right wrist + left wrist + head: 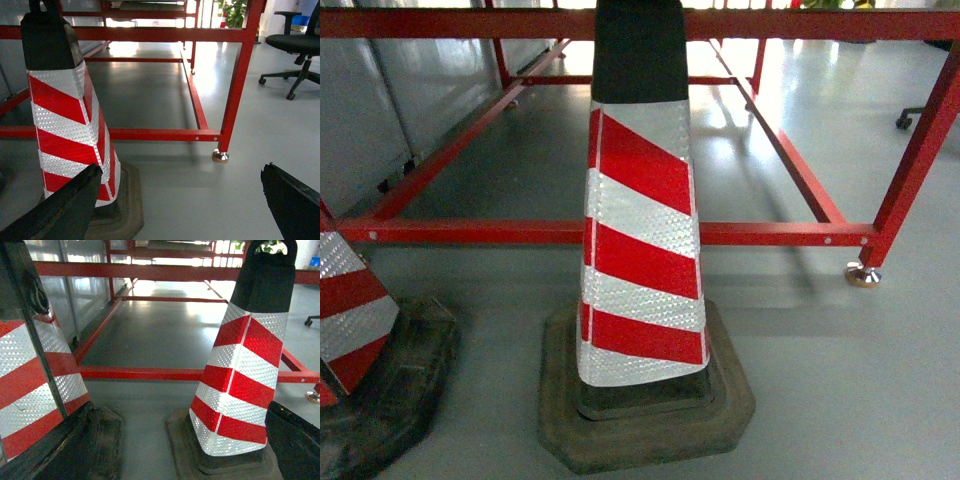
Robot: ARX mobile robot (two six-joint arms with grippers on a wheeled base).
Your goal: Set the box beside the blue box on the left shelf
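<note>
You're facing a red-and-white striped traffic cone on the grey floor, a second cone at your left, the red steel frame behind. Both wrist views show their dark fingers spread wide, holding nothing. The box appears in none of the views, as far as you can tell.

We see a cone striped red and reflective white under a black tip. The frame is red. The floor is grey.

No legible txt, labels, brands or nos. in any view; cone stripes carry no lettering.
</note>
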